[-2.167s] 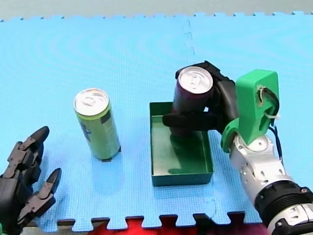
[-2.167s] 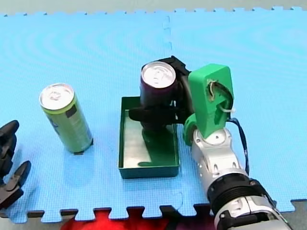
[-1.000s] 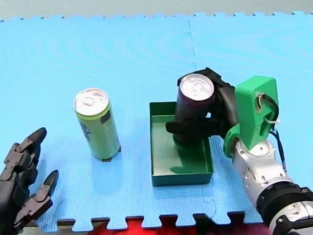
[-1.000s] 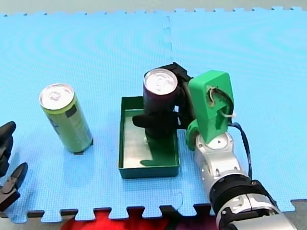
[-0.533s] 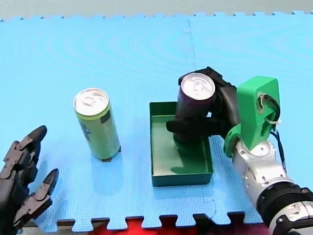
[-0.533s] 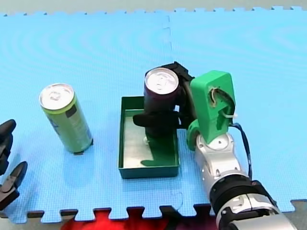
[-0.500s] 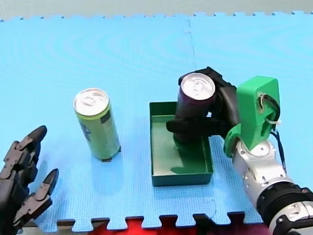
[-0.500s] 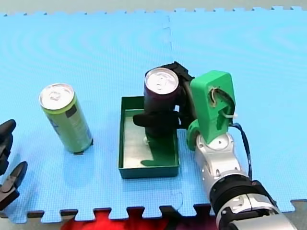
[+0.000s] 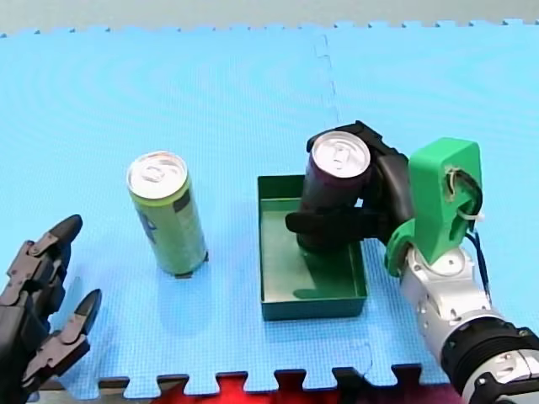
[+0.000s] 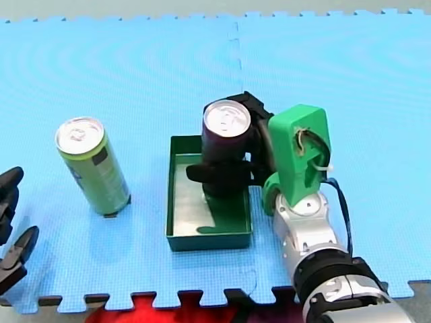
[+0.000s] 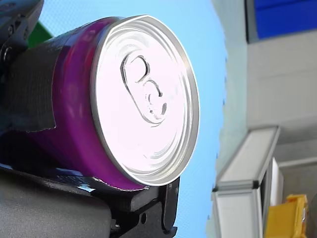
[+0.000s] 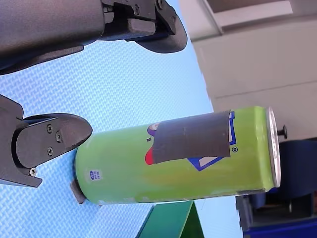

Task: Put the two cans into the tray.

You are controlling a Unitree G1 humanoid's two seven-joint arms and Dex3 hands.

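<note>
Right hand (image 9: 381, 200) clamped on purple can (image 9: 331, 192) at green tray (image 9: 282, 271), green can (image 9: 171, 225) upright apart, empty left hand (image 9: 38, 324) at mat (image 9: 210, 101) edge

The robot's right hand (image 9: 376, 195), black and three-fingered, joins a bright green moulded wrist housing (image 9: 442, 198) bound with a white cable tie (image 9: 468, 215). A thin dark cable (image 10: 341, 202) trails beside the silver forearm (image 9: 438, 295). The left hand (image 9: 38, 311) is black, with jointed segments.

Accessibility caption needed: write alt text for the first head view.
The right hand grips a purple can upright in the green tray on a blue foam mat. A green can stands left of the tray; the open left hand is lower left.
</note>
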